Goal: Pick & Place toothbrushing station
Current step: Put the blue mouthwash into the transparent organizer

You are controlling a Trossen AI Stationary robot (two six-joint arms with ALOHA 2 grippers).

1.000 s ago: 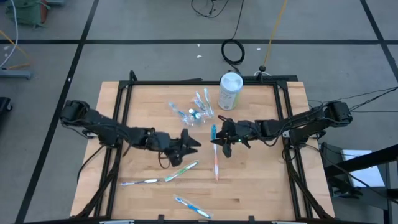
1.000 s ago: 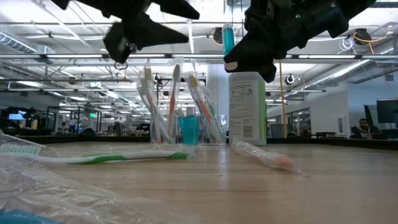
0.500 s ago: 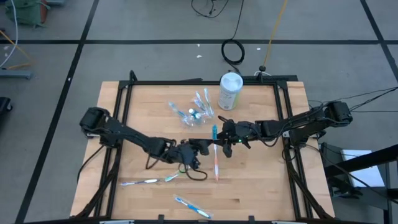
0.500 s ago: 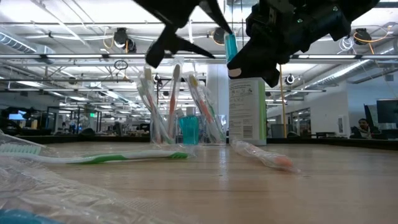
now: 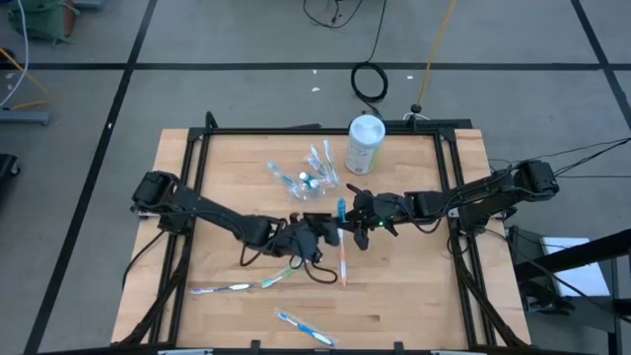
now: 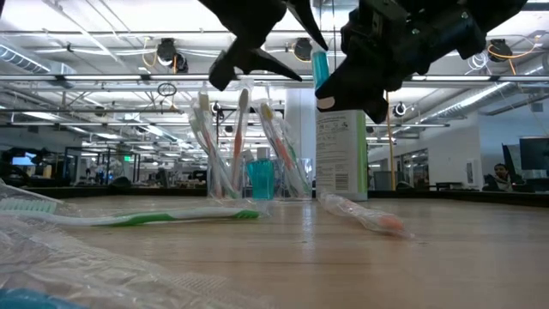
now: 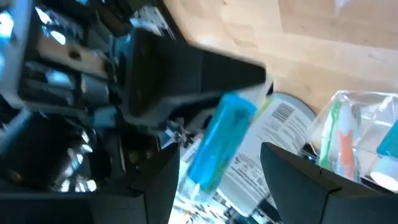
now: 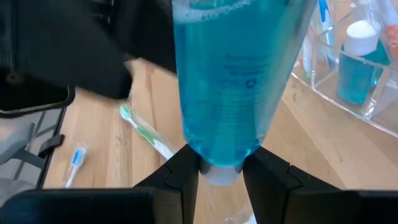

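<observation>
The job looked part done. The clear cup (image 5: 308,173) stood toward the back of the table (image 5: 414,296), near the white-and-green canister (image 5: 364,144), and it already held several toothbrushes and at least one blue tube with a white cap, as the low view and the right wrist view showed. The right gripper (image 5: 347,219) hung above the middle of the table, clamped on a blue toothpaste tube (image 8: 230,81); its two fingers pinched the tube near its white cap. The left gripper (image 5: 330,229) was just beside it with its fingers (image 7: 155,186) spread wide on either side of the same tube, holding nothing; it seemed to be set for a handover, though that is only a guess. Several things were not yet in the cup: an orange toothbrush (image 5: 342,258) lay under the two grippers, a green toothbrush (image 5: 280,277) lay near it, another toothbrush (image 5: 219,289) lay further toward the left arm's side, and a blue one (image 5: 304,326) lay near the front edge. Whether they were wrapped could only be made out in the low view, where clear wrapping showed around two of them.
</observation>
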